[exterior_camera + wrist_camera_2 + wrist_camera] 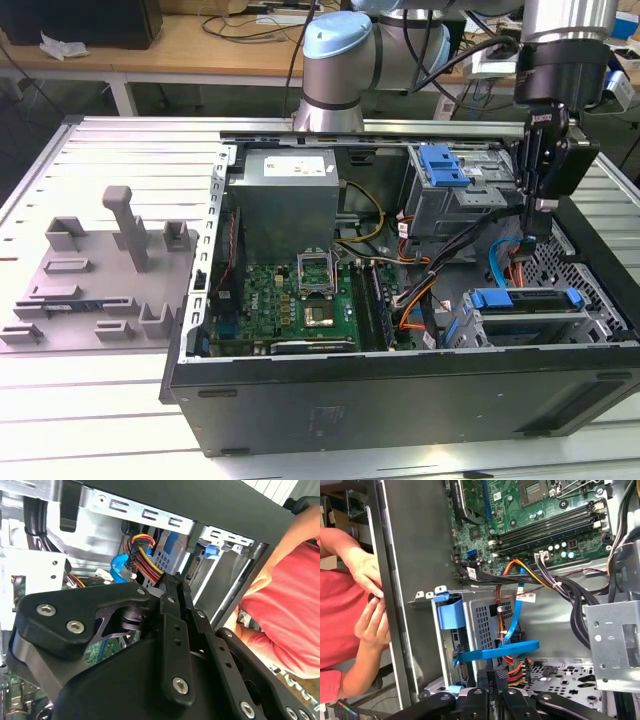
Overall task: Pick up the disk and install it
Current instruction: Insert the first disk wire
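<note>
The disk (pixel 525 298) sits in the drive cage at the near corner of the open computer case (pixel 400 400), on the exterior view's right. Its blue carrier bracket faces up. In the first wrist view a blue cable crosses the perforated cage. My gripper (pixel 537 232) hangs a little above the disk, fingers pointing down, shut with something thin between them. In both wrist views the gripper (pixel 176 580) (pixel 492 677) shows its two fingers slightly apart over the orange and yellow power cables (pixel 145 555).
A blue latch on a metal cage (pixel 445 165) stands at the back of the case. The motherboard (pixel 320 295) lies in the middle. A grey fixture with an upright post (pixel 125 225) is on the exterior view's left. A person's hands (pixel 367 600) are held together beyond the case wall.
</note>
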`<state>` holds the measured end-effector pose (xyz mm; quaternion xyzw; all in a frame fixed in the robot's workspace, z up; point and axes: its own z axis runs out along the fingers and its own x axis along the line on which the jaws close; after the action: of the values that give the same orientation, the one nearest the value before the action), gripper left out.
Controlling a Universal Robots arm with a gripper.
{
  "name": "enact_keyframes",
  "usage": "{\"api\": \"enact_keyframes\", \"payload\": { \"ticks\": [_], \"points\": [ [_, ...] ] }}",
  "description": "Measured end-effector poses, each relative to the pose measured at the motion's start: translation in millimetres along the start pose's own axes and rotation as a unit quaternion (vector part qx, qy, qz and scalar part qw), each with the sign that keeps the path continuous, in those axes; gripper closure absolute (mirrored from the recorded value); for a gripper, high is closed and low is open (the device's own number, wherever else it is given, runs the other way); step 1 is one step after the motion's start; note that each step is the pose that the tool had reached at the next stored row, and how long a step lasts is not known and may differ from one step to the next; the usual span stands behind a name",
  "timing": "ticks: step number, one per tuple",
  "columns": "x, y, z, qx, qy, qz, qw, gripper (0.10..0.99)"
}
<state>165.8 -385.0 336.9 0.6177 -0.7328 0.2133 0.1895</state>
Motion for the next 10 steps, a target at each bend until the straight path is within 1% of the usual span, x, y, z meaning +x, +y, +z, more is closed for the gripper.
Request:
{"api": "enact_keyframes", "payload": {
  "ticks": [1,2,3,6,10],
  "points": [
    [1.6,-0.3,-0.2,0.0,-0.0008,0.0,1.0,0.918],
    [2.5,-0.4,0.0,-0.0002,-0.0029,0.0,1.0,0.918],
    [3.4,-0.6,0.6,-0.0006,-0.0076,-0.001,1.0,0.918],
    [5.1,-0.9,1.7,-0.0014,-0.0189,-0.003,0.9998,0.918],
    [8.4,-1.4,1.7,-0.0036,-0.037,-0.004,0.9993,0.918]
  ]
}}
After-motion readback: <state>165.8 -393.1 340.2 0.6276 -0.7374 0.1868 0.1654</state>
